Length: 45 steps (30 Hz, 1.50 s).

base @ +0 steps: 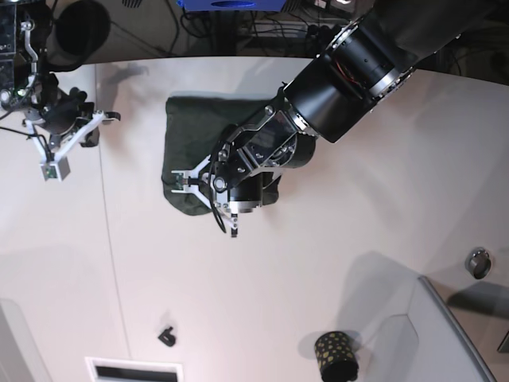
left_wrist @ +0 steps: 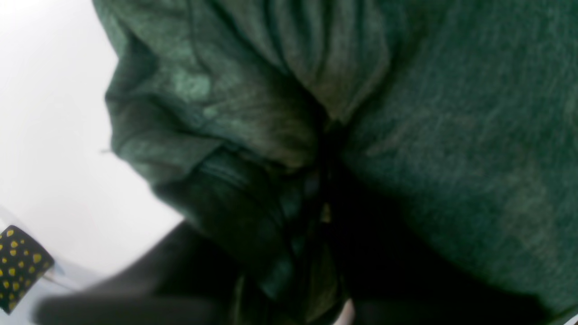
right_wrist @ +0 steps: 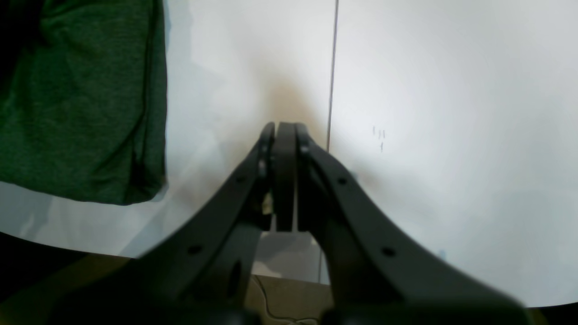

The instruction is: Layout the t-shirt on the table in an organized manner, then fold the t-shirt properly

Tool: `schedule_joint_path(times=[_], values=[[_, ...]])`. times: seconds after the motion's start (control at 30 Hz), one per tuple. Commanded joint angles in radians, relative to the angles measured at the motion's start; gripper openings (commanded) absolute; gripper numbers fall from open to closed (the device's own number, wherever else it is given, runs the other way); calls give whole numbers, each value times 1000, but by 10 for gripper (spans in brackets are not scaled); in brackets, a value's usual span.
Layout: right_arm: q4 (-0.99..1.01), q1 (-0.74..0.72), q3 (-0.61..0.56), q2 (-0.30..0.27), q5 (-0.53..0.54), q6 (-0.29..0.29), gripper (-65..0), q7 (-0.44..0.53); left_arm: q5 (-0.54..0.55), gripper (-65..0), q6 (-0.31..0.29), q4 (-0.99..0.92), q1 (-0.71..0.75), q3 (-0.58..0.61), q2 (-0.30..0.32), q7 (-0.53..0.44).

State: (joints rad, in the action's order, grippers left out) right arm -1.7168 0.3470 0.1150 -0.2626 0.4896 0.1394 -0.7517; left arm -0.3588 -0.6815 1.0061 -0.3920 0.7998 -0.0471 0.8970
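- Right hand (base: pixel 56 155), far left in the base view: black fingers pressed together, holding nothing, hovering over bare white smooth surface (base: pixel 318 263); a thin seam runs just beside it in its wrist view.
- Dark green thin jersey t-shirt (base: pixel 195 127): folded into a flat, roughly rectangular shape at upper centre of the surface; long axis roughly front-to-back.
- Left hand (base: pixel 208 189): right on the t-shirt's near edge. Its wrist view shows green folds bunched between dark fingers; jaw gap is hidden, cannot tell for sure whether they are pinching the cloth or letting it go.
- Left arm is nearer; right hand well apart, cloth off to its side.
- Black gold-dotted cup (base: pixel 336 355): near right, clear of the cloth.
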Motion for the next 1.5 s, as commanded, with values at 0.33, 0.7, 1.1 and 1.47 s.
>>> schedule_joint_path(times=[0.33,0.7,1.1,1.47], values=[[-21,-6,4,-10,5,4,-644,18,-9,-155,-17,182,-15,-1,51,41],[-21,-7,2,-10,5,4,-644,18,-7,-153,-17,392,-101,-39,63,162],[-21,-12,2,-10,5,4,-644,18,-1,-158,-17,606,43,-207,86,161],[-159,145,9,-48,-151,254,-644,251,-7,-650,-17,943,457,-808,161,-80]])
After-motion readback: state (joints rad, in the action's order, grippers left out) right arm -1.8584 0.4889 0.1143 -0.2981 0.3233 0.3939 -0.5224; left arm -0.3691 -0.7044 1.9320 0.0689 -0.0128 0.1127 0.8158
